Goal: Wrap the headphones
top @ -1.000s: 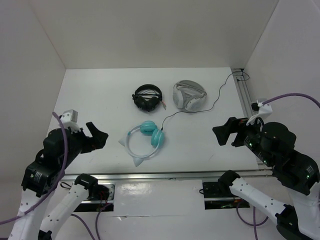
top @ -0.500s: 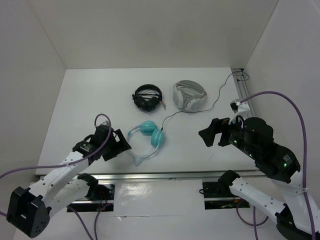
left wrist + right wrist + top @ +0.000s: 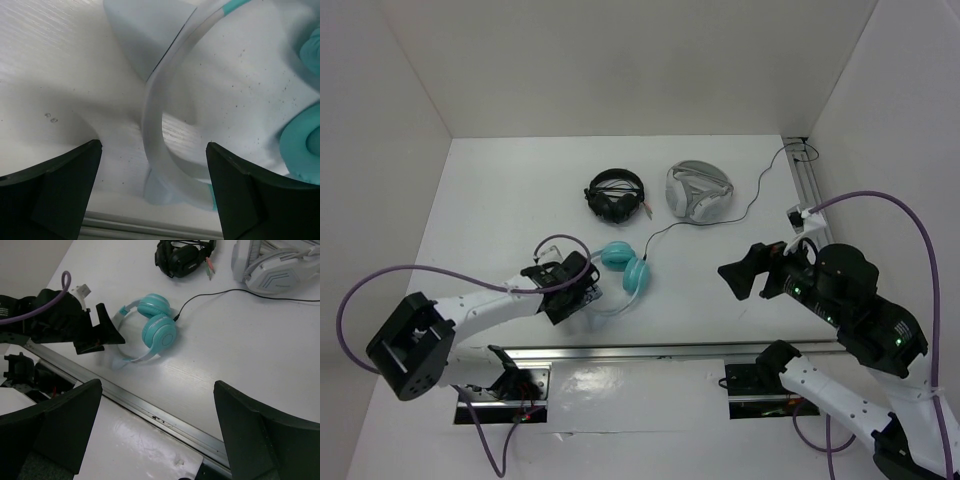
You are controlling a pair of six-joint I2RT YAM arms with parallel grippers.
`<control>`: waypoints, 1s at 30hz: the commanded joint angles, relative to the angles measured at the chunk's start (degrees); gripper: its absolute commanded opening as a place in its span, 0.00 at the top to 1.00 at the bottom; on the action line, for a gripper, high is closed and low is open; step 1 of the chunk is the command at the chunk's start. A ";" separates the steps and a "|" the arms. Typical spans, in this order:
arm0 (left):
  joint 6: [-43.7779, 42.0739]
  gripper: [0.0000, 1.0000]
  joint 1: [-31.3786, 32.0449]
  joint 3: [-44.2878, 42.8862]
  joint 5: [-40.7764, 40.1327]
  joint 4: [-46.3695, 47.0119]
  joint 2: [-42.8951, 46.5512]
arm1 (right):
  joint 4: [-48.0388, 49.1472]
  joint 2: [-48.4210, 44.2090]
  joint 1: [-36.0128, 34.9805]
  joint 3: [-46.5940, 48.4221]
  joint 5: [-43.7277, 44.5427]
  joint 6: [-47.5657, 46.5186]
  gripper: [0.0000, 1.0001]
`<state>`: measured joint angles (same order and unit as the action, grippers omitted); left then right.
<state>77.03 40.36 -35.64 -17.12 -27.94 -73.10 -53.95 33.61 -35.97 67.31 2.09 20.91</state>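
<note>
Top external view: I see the teal-cupped headphones with a pale translucent cat-ear headband (image 3: 634,272) lying near the front middle of the white table (image 3: 500,200). Their long axis runs diagonally, cups far-right and band loop near-left. My left gripper (image 3: 582,288) straddles the band with fingers spread, hiding part of it. My right gripper (image 3: 737,279) hovers well apart, fingers wide. The left wrist view cuts off the cups.

Your headphones (image 3: 623,266): flat on table (image 3: 500,200), near edge, left of centre. Teal cups (image 3: 159,326) close together. Pale translucent headband (image 3: 150,115) curves toward near edge, cat-ear points sticking out. Thin black cable (image 3: 758,186) unwound, running to far right corner.
</note>
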 commanded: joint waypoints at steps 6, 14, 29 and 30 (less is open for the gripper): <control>13.05 0.07 4.20 1.18 -6.52 -7.74 -6.18 | 1.75 -1.44 0.28 0.72 -0.24 -0.16 0.00; 13.67 0.50 2.80 1.81 -6.52 -8.27 -8.44 | 2.80 -2.66 0.28 0.63 -1.38 0.36 0.00; 24.99 1.00 19.92 -12.60 -17.75 -43.83 -1.97 | 8.86 -4.95 0.28 -1.21 -5.52 -0.16 0.00; 26.05 1.00 21.07 -13.92 -18.55 -46.65 0.74 | 10.00 -4.95 0.28 -1.21 -5.52 -0.16 0.00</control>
<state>96.84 58.33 -45.43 -30.59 -54.48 -78.02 -50.43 29.41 -35.97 66.59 -2.37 21.15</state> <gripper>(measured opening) 0.220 0.999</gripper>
